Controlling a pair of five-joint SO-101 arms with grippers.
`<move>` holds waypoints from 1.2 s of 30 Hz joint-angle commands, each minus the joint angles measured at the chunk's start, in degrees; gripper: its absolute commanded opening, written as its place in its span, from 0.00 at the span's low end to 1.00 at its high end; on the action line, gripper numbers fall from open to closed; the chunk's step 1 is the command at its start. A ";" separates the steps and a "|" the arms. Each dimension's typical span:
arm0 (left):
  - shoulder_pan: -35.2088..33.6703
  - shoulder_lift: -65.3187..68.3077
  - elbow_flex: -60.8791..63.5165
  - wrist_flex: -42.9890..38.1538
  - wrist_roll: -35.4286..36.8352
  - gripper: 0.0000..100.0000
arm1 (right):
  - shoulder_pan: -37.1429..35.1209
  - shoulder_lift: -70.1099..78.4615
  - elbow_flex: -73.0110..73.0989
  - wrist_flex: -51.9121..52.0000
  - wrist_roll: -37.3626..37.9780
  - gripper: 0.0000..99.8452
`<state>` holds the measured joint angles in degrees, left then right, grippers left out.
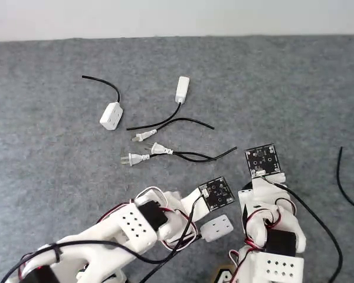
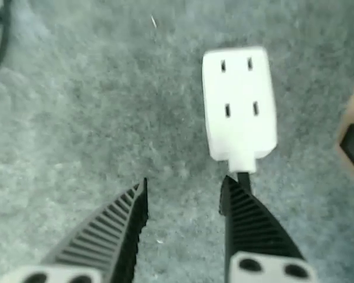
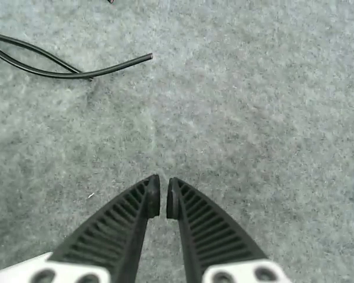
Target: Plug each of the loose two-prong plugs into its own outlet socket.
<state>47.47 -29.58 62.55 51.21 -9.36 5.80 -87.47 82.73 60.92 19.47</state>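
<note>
The left end effector (image 2: 184, 191) hangs low over the grey bench (image 1: 295, 82), its fingers partly open with nothing between them. One fingertip (image 2: 227, 191) sits just beside the cord end of a white block (image 2: 239, 103), which lies flat with its slots facing up; I cannot tell whether the two touch. Seen from above, the block (image 1: 216, 227) lies between the two arms at the near edge. The right end effector (image 3: 163, 197) is pressed almost together on nothing, over bare bench, with black cords (image 3: 143, 58) beyond it. Mid-bench, three white plugs lie loose and close together: far plug (image 1: 143, 136), middle plug (image 1: 158, 148) and near plug (image 1: 133, 158). Farther back lie the left socket (image 1: 111, 115) and the slim socket (image 1: 182, 89), each on a black cord.
</note>
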 commanded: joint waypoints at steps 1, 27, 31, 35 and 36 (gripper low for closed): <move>0.26 -2.73 -0.48 0.44 0.35 0.19 | 0.75 -0.66 -0.26 -1.36 -0.79 0.04; -3.34 -3.25 -6.90 -0.18 -11.96 0.19 | 4.53 -0.31 -0.26 -3.65 -2.73 0.04; 1.14 -2.99 -14.99 8.70 -11.69 0.20 | 6.37 -0.75 -0.26 -3.91 -3.25 0.04; 4.57 -2.73 -16.75 9.32 -9.41 0.29 | 10.07 -0.84 -1.32 -3.30 -4.31 0.04; 5.10 -2.64 -16.48 8.97 -8.97 0.31 | 10.77 -0.84 -1.93 -2.51 -5.27 0.04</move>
<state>50.73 -31.16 49.19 60.00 -19.74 14.33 -87.47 82.73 58.29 16.22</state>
